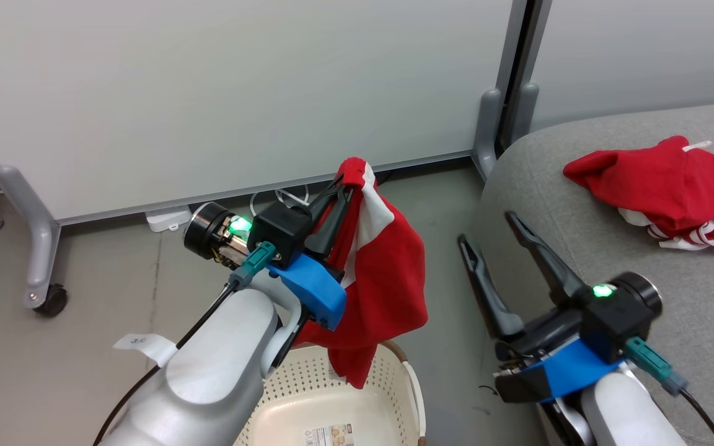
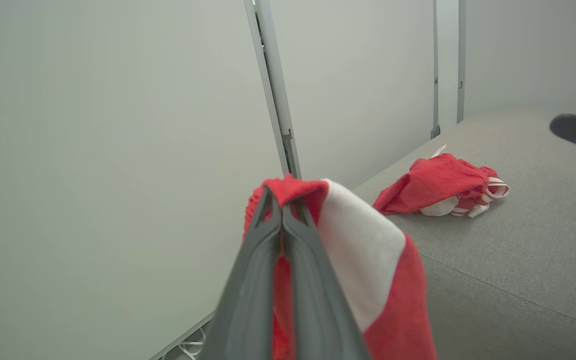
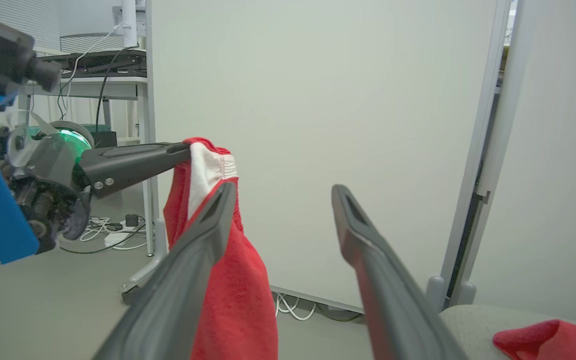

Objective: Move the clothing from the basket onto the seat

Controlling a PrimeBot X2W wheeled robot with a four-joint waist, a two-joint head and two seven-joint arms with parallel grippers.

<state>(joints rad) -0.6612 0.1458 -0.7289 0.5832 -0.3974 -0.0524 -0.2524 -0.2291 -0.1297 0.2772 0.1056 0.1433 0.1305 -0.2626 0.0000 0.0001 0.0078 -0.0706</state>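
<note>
Clamped shut on cloth: the left claw [image 1: 348,179], raised in mid-air and pinching the top fold of a bright red soft fabric garment [image 1: 388,272] with a broad white stripe. Hanging from that pinch in loose folds, clear above the cream-white perforated plastic laundry basket [image 1: 332,378], with the lowest red corner dangling just over the basket's inside wall. On the visible part of the basket's base, a printed sticker [image 1: 329,435].

Seen along the left wrist view: both dark fingers [image 2: 248,300] pressed together, with red cloth caught between the tips and draped down the right side [image 2: 368,250].

Spread wide and holding nothing — the right claw [image 1: 487,227], hovering over the grey floor [image 1: 115,291] just beside the rounded edge of the large light grey fabric-upholstered seat [image 1: 691,297]. Pointed toward the white partition panels [image 1: 239,93].

Lying crumpled on that seat, well apart from both claws — a second bright red garment [image 1: 661,179] with white stripe trim and a small white label.

In the right wrist view, hanging cloth [image 3: 238,300] just beyond one finger of the open right claw [image 3: 284,189], gripped from the side by the left claw [image 3: 183,148]. At the lower right there, a red corner of the second garment [image 3: 553,340] on the grey cushion [image 3: 468,320].
</note>
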